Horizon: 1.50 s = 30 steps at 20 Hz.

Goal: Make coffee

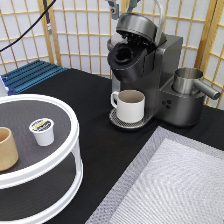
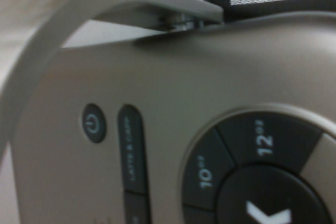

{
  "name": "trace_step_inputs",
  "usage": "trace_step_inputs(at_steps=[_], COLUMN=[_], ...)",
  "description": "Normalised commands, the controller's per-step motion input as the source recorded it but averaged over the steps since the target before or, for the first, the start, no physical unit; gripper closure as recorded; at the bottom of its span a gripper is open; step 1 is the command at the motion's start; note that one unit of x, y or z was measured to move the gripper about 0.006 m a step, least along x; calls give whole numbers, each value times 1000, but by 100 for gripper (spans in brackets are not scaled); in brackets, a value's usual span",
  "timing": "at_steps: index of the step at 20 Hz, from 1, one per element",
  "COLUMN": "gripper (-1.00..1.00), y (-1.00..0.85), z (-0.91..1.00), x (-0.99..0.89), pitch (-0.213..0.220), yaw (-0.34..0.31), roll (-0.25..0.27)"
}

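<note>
Coffee pod sits upright on a white turntable at the surface's left edge, beside a tan cup. Only part of the hand shows at the top edge above the open brewer; its grip cannot be told. A mug waits beneath.

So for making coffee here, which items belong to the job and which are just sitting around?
Job:
- coffee pod on the white round tray
- coffee machine, lid open
- cream-white mug under its spout
- gripper above the machine

Lying about:
- tan cup on the tray
- steel jug
- grey mat
- blue rack
</note>
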Motion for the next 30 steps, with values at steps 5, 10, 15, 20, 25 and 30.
trace_step_inputs(at_steps=[5, 10, 15, 20, 25, 30], gripper=[-100, -100, -100, -100, -100, -100], y=[-408, -942, -993, -916, -751, -632], z=[458, 125, -2, 0, -53, -214], x=[83, 114, -6, -86, -225, -315], pitch=[63, -27, -39, -19, -9, -6], yaw=[-15, -4, -12, -21, -36, -71], roll=[8, 61, 34, -61, -143, -162])
